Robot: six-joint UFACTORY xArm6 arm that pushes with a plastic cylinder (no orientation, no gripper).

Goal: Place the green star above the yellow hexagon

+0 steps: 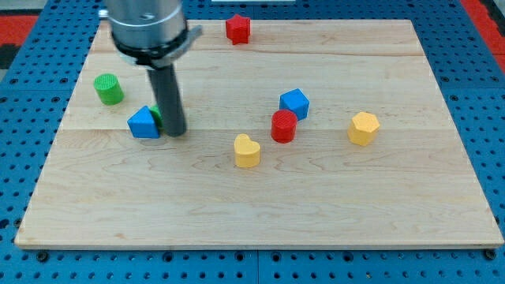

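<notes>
Rod end only, no jaws to open or close, so nothing clamped; my tip (175,131) down on the board (260,213) in the view's left half. Green star (155,114) mostly hidden: only a sliver of green showing between the rod and the blue triangular block (143,124), so shape not confirmable from here, taken as the star by elimination since the other green piece, the green cylinder (109,88), sits further toward the view's upper left. Star touching or just beside the tip, on the tip's left and slightly toward the view's top; blue triangular block pressed up against the star's left side. Yellow hexagon (364,128) well apart, far over at the view's right, at roughly the same height in the view as the tip. Key relation: star lies on the wrong side of the tip for a push to the right, target being right and a bit up. Judgement: needs the tip brought round to the star's left, between star and blue block or behind both, then a long push rightward. In the path: blue cube (294,103) and red cylinder (284,125) near mid-board, yellow heart (247,151) below them; likely to get clipped unless the line runs above the cube. Red block (237,28) at top edge, out of the way.
</notes>
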